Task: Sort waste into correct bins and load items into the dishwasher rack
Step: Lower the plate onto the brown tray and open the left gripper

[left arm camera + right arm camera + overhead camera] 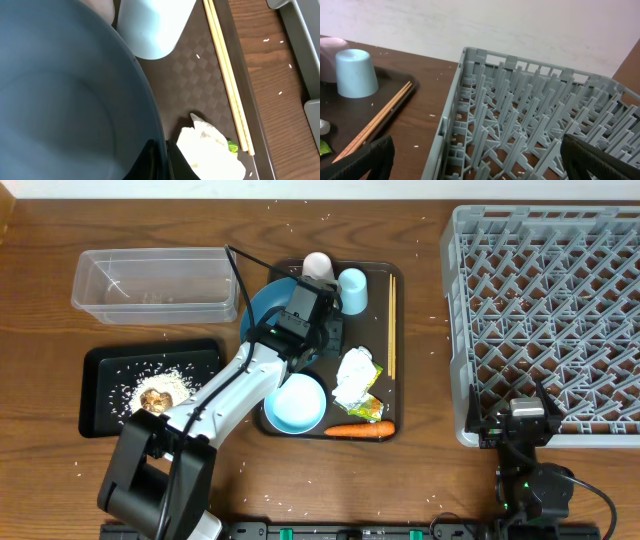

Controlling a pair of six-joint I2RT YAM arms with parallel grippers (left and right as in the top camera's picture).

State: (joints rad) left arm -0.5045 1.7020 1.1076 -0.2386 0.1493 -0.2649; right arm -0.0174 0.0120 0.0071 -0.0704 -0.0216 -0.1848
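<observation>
So far only rice (170, 372) and a food lump (154, 398) lie in the black tray (100, 365); the rack (560, 300) holds no dishes. The left gripper (162, 160) is clamped on the blue dish (65, 100) at the brown tray (375, 330). The right gripper (522, 415) gapes empty.

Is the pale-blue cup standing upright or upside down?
Upside down: the cup shows a closed flat top, widening down to the tray.

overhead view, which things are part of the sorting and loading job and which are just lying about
Job: big dark-blue round dish, small light-blue bowl, white cup, pale-blue cup, thin wooden chopsticks, orange carrot, crumpled white tissue, yellow-green wrapper, clear plastic tub, shallow black tray, grey pegged rack.
Lying about: brown serving tray, wooden table.
</observation>
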